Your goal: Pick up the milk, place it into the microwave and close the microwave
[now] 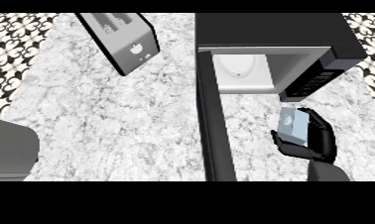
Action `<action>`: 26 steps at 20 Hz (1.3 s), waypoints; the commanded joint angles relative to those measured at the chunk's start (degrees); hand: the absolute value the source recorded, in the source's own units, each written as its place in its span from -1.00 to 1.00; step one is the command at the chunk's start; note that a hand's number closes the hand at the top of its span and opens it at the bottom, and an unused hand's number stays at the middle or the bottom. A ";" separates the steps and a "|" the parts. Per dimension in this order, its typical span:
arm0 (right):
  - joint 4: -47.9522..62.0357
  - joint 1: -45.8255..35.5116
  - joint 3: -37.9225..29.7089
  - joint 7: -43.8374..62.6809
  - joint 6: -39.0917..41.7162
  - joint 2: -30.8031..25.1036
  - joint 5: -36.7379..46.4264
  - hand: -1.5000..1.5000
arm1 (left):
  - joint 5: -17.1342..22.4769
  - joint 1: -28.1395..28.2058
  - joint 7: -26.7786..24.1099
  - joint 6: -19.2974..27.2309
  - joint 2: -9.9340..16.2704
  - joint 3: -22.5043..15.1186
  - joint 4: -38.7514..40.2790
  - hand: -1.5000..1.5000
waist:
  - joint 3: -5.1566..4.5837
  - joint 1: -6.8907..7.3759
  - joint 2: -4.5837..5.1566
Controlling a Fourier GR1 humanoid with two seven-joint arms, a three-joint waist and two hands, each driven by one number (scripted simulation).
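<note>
**Remote operator:** From the head view, biggest first: the marble counter (110, 119), then the microwave (278, 34) at the far right, its door (215, 129) swung out toward me and standing edge-on as a long dark bar. The cavity is open, with the pale turntable (238, 67) showing inside. A toaster (121, 39) sits well apart to the left.

**Colleague:** And the milk?

**Remote operator:** The milk (294, 125) is in my right hand (316, 141), fingers and thumb curled round the carton, held in front of the control panel, right of the door and not yet inside. Of the left arm I see only a grey forearm (16, 151) at the left edge; no hand.

**Colleague:** How would you take it in?

**Remote operator:** I'd judge the carton must shift left to line up with the opening before going forward, or it meets the panel. Keep it upright, stay off the door's edge, and set it down on the turntable before uncurling.
</note>
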 commanded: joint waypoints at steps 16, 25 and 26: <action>-46.64 21.28 13.23 26.82 8.34 6.68 -10.87 1.00 | 2.12 2.10 -3.10 1.34 1.60 -1.73 -1.09 -1.00 | 0.06 0.69 0.27; -38.60 10.24 13.78 28.94 -0.72 6.23 -4.29 1.00 | 4.17 3.96 -8.59 -0.36 4.08 -0.36 2.27 -1.00 | 0.08 1.25 0.34; -38.52 9.45 17.51 29.73 -4.29 6.78 -4.05 1.00 | 5.86 4.62 -7.04 -0.67 5.54 0.91 -0.05 -1.00 | 0.09 1.27 0.36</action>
